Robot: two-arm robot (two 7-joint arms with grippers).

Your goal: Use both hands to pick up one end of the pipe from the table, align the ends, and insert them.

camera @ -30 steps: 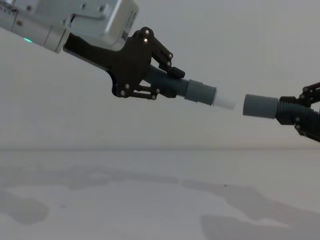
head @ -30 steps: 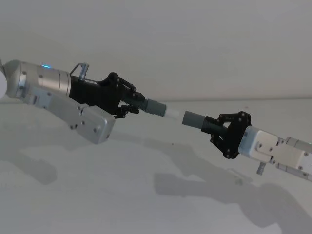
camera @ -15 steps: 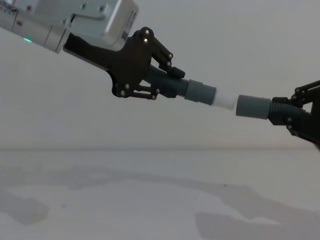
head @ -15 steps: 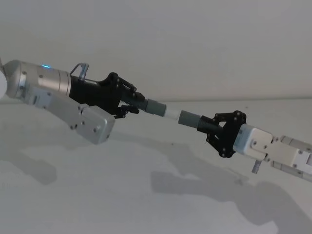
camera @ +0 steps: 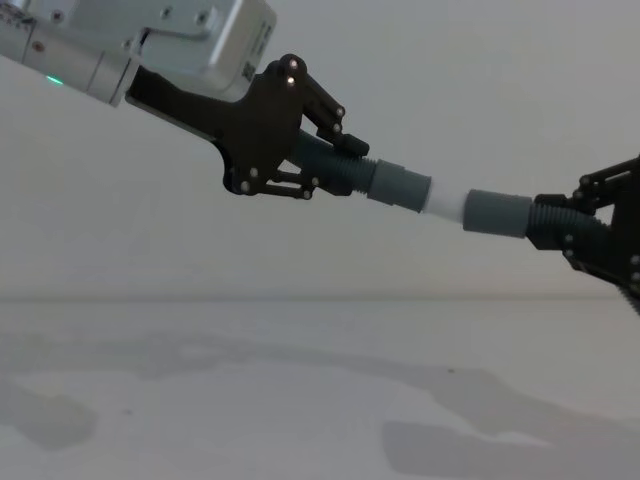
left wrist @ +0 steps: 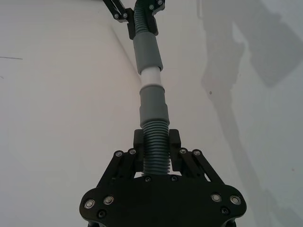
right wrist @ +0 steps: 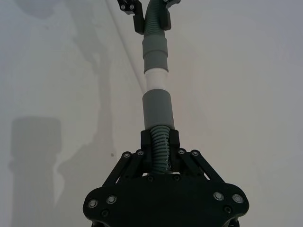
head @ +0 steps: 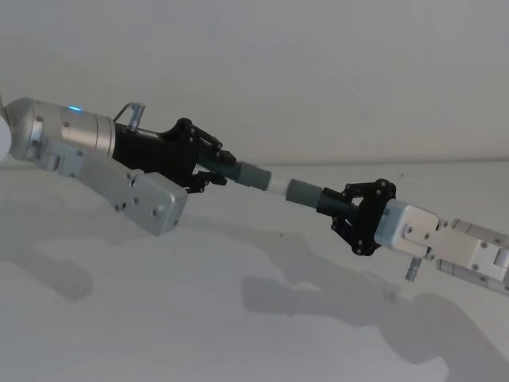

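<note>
Pipe ends meeting in mid-air above the bench (head: 238, 334).

Left tool (head: 208, 167) clamped on short piece (head: 253, 175) at 9 o'clock; right tool (head: 343, 212) clamped on ribbed tube behind plain cuff (head: 303, 193) at 3 o'clock, whitish tip (camera: 446, 204) just entering. Slight angular misalignment without jamming or buckling ribbed tube.

A plain pale wall (head: 318, 64) rises ahead of me, bare and evenly lit, ending in a faint straight line low down. Soft grey shadows (head: 318, 294) spread in broad patches across my bench (head: 199, 334). A tiny dark speck (head: 280, 235) sits at the edge of the long patch.
</note>
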